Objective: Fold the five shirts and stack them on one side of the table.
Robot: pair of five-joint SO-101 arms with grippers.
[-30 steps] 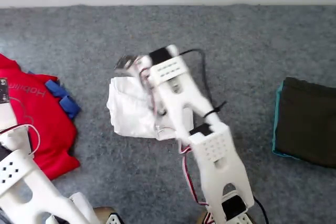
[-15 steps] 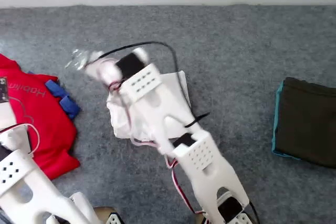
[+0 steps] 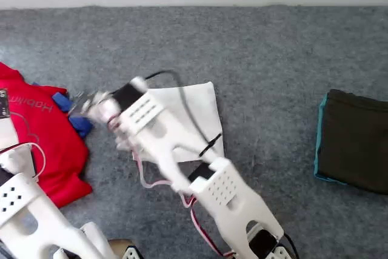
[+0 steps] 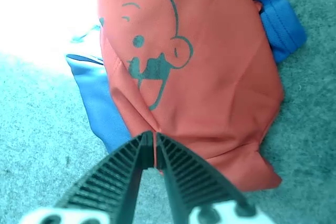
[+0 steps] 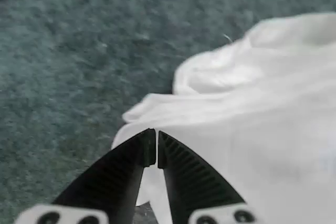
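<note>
Cloth of the white shirt [image 5: 262,129] spreads away from the right gripper [image 5: 156,140], jaws together at its edge; left gripper [image 4: 155,142], also closed, hangs over the red shirt [image 4: 210,77].

- Right pincer [image 3: 88,104]: a blurred smear from above.
- Right arm [image 3: 163,134] covers part of the white shirt [image 3: 195,106].
- Red shirt [image 3: 42,128] and dark shirt [image 3: 356,141] are cut off at the picture's edges.

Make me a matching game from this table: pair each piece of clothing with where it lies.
1 white shirt; 2 red shirt; 3 dark folded shirt; 4 blue cloth.
A high view's right edge; B peeking from under the red shirt; C mid-table, partly under the right arm; D high view's left edge.
Pairs: 1-C; 2-D; 3-A; 4-B.
</note>
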